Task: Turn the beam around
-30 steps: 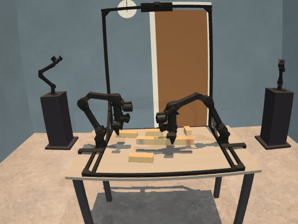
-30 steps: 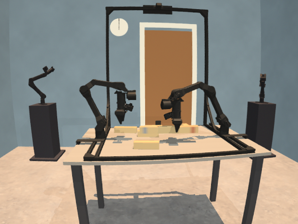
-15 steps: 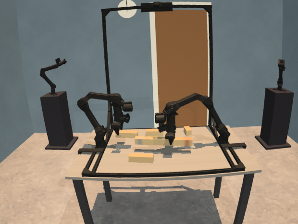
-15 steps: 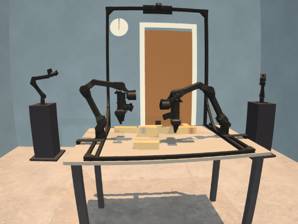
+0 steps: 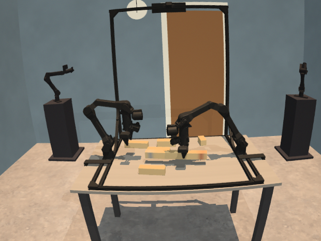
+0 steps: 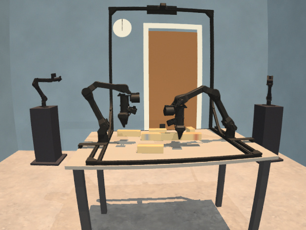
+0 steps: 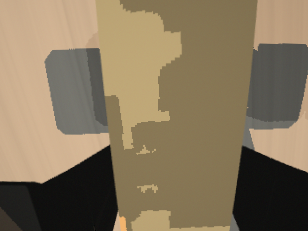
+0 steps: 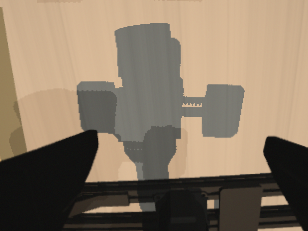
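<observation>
Brown door (image 5: 195, 72) (image 6: 172, 79), in a white surround, behind the table. Wooden-topped table (image 5: 124, 180) (image 6: 118, 157) (image 7: 25, 109) (image 8: 215, 49) with dark legs, bearing a black metal frame (image 5: 227, 64) (image 6: 211, 61) (image 8: 240, 177). Two dark pedestals, left (image 5: 62, 126) (image 6: 45, 133) and right (image 5: 296, 126) (image 6: 268, 126), each topped by a small black arm. Black six-joint left arm (image 5: 209, 105) (image 6: 204, 89), mounted at the right of the scene; black six-joint right arm (image 5: 99, 126) (image 6: 95, 111), mounted at the left.

Long pale-wood beam (image 5: 192, 155) (image 6: 188, 136) (image 7: 200, 74), raised over the middle of the table and running left to right, with a blue-grey band towards its left end and a red band towards its right. The left end effector (image 5: 183, 156) (image 6: 179, 137) (image 7: 169, 145) is clamped on it, pointing downward. The right end effector (image 5: 126, 144) (image 6: 124, 125) (image 8: 180, 141) stands apart, above the table at far left.

Pale wooden blocks: near block (image 5: 151, 170) (image 6: 150, 149); far-left block (image 5: 137, 144) (image 6: 128, 133); far-middle block (image 5: 164, 141) (image 6: 157, 130); far-right block (image 5: 202, 140) (image 6: 190, 129), turned end-on. A middle block (image 5: 158, 148) (image 6: 151, 133) overlaps the beam's left half in view; contact cannot be told. Which blocks are the bearers cannot be told.
</observation>
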Controlling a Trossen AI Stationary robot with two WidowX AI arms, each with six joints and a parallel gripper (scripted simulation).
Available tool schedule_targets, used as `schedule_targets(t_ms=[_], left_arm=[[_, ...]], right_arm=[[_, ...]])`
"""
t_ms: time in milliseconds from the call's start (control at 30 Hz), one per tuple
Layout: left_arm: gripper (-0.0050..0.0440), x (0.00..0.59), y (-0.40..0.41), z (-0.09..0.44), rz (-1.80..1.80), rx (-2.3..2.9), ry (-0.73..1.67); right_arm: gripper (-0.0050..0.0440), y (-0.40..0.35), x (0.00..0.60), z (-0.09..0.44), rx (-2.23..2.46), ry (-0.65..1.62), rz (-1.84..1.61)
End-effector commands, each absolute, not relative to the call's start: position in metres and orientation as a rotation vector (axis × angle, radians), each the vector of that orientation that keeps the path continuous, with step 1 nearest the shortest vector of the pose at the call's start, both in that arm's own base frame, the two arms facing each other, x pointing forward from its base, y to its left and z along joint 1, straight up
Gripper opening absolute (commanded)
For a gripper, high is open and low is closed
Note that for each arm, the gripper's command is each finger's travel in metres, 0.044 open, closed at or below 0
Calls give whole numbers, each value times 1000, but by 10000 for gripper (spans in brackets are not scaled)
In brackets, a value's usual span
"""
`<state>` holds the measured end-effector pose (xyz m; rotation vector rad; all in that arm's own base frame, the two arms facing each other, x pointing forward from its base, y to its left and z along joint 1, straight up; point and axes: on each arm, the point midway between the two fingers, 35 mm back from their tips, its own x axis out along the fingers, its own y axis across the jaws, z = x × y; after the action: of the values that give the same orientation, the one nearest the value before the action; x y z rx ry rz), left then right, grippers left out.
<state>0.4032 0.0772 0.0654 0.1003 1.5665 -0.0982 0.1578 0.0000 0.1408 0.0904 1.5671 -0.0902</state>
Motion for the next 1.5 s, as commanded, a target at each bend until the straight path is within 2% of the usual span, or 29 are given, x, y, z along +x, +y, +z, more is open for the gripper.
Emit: schedule_targets(t_ms=[0,733,1233,1300,1400,1467], left_arm=[[0,404,77,58,-97,97,1569],[0,407,76,29,-96,96,1569],[360,408,75,20,-96,96,1569],[360,408,75,20,-96,96,1569],[432,408,75,20,-96,96,1569],[440,408,75,20,-96,96,1569]], right_arm=[[440,0,157,141,92,1569,-92],[440,0,157,141,92,1569,-92],[440,0,157,141,92,1569,-92],[440,0,157,141,92,1569,-92],[440,0,157,141,92,1569,-92],[440,0,157,141,92,1569,-92]])
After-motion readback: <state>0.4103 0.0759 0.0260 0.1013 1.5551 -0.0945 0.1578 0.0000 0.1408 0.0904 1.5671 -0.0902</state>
